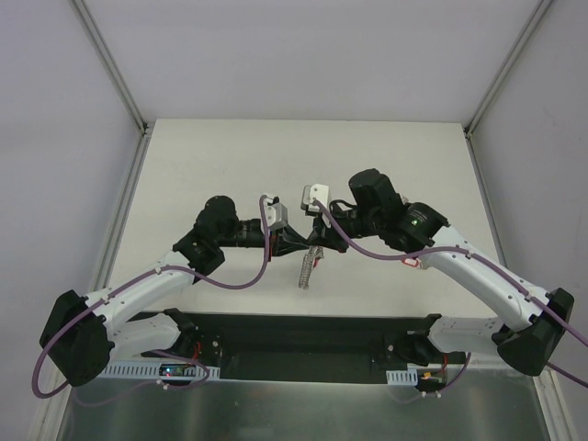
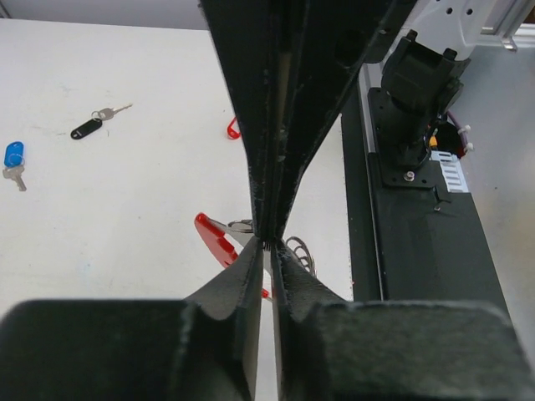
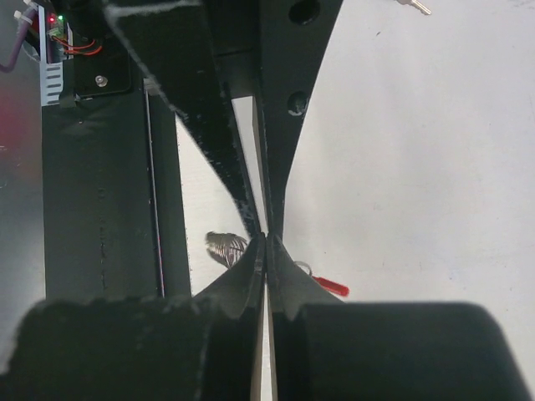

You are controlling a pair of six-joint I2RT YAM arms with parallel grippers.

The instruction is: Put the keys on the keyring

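Both grippers meet tip to tip above the table's middle. The keyring [image 1: 306, 271] hangs from them, its silver chain links drooping toward the table. In the left wrist view its red plastic segment [image 2: 213, 238] shows left of my fingers and the chain [image 2: 303, 255] right of them. In the right wrist view the chain [image 3: 226, 245] is left and the red part [image 3: 333, 286] right. My left gripper [image 2: 267, 248] and right gripper [image 3: 266, 240] are both shut on it. A black-tagged key [image 2: 86, 128], a blue-headed key [image 2: 12, 156] and a red tag [image 2: 232, 128] lie on the table.
The black base rail [image 1: 303, 335] runs along the table's near edge, close below the hanging chain. Another key tip [image 3: 414, 7] shows at the top of the right wrist view. Grey walls enclose the white table [image 1: 230, 156].
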